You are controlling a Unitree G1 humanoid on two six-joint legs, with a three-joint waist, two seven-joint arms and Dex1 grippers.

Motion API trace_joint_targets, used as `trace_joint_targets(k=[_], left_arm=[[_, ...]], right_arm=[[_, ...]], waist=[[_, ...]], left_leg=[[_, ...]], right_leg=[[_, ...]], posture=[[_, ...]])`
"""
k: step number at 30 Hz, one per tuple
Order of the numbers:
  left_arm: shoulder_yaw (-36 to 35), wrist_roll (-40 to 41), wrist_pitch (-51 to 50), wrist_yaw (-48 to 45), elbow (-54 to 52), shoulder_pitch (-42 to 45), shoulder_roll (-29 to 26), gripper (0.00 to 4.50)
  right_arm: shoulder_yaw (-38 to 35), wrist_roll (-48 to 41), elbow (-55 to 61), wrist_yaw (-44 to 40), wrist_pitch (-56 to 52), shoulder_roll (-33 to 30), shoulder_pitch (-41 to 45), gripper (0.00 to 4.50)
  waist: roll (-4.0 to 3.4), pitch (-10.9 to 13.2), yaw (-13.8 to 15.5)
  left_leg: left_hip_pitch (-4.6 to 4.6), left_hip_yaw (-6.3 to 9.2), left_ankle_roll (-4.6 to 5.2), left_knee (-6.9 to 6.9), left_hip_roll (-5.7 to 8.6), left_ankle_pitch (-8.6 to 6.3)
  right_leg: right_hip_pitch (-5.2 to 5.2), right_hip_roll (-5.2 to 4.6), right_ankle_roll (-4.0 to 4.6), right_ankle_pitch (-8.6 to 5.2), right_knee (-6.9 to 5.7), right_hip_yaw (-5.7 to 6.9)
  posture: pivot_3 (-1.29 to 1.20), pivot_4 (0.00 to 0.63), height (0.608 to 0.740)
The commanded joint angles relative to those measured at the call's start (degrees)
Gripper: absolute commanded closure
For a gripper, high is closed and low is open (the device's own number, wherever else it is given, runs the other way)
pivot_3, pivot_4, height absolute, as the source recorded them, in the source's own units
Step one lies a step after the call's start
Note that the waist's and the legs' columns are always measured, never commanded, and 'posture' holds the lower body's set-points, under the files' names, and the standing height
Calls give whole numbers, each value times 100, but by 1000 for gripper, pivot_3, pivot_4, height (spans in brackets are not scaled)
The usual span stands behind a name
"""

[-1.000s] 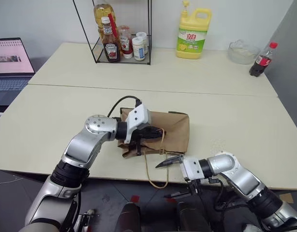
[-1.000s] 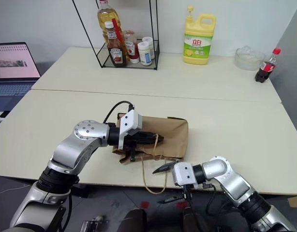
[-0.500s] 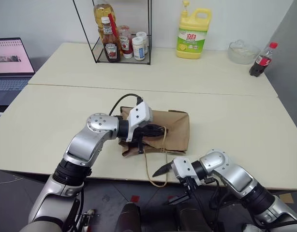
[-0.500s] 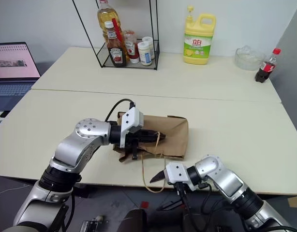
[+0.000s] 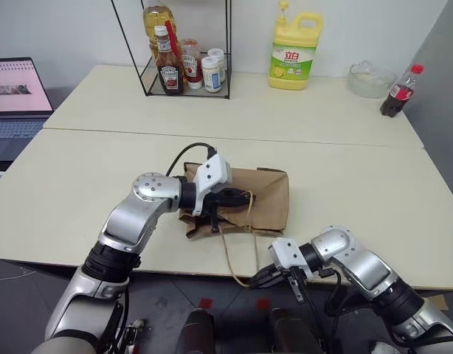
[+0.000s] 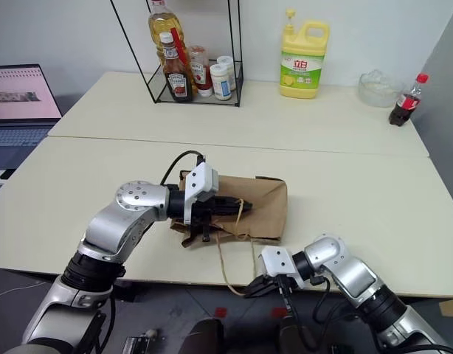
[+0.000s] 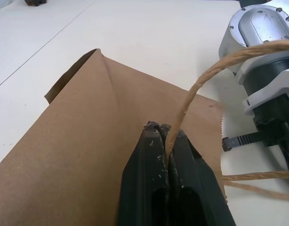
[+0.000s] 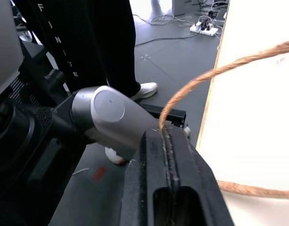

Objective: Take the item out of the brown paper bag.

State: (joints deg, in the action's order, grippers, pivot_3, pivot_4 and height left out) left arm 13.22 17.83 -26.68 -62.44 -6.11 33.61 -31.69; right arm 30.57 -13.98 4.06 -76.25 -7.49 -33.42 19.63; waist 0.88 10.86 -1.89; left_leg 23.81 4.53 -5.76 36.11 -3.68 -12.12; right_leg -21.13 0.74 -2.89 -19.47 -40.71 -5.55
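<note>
— Hunting for the small clear plastic bottle of orange drink. Hidden by paper, presumably inside the flat creased brown paper bag (image 5: 269, 198) lying centre frame on the pale table (image 5: 359, 192).

— Agreed. Long side running left to right, mouth apparently toward the lower edge. Nearest to the left gripper (image 5: 240, 199), clamped on one tan twine handle (image 7: 182, 122) right over the paper.

— And the right gripper (image 5: 260, 278)?

— Pinched tight on the other twine loop (image 8: 201, 80), below the table edge, lower centre. Both grips confirmed by the wrist views. From the head views, just the bag's lie.

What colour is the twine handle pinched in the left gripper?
Tan; the twine handle rises from the shut left gripper, clearest in the left wrist view.
</note>
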Motion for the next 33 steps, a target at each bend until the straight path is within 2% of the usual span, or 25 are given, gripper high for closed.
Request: trace_joint_targets(k=[1,17,20,25,29,33], left_arm=[[-127,2,185,21,4,221,43,4500],[-285,75,166,182,177,369,89,4500],[-730,481,-514,704,360,718,425,4500],[-1196,742,-1159,1192,734,1331,628,4500],[-1378,769,-1316,1349,1132,1791,592,4500],[-1307,586,-1053,1309,1491,2067,478,4500]], right_arm=[[-150,-17,-88,-161,6,20,182,4472],[-869,-115,216,-270,-370,-373,1012,4472],[-725,273,-70,-208,83,-378,934,4472],[-540,627,-223,-119,435,-314,677,4472],[-486,716,-202,75,383,-130,499,4472],[-408,885,-429,259,470,64,476,4472]], waist=[[0,0,0],[0,0,-1],[3,2,5],[4,2,3],[4,3,-2],[4,3,0]], left_leg=[[0,0,0,0,0,0],[3,1,0,-2,-1,0],[5,1,0,-2,0,0],[8,2,0,-1,3,0],[7,2,0,-3,1,0],[7,2,-1,-3,2,0]], right_leg=[[0,0,0,0,0,0],[-3,0,0,0,4,1],[-4,0,0,0,5,2],[-2,-2,-1,0,10,4],[-5,-1,0,0,9,3],[-4,-1,0,0,8,4]], posture=[[0,150,740],[0,150,740],[0,150,740],[0,150,740],[0,150,740],[0,150,740]])
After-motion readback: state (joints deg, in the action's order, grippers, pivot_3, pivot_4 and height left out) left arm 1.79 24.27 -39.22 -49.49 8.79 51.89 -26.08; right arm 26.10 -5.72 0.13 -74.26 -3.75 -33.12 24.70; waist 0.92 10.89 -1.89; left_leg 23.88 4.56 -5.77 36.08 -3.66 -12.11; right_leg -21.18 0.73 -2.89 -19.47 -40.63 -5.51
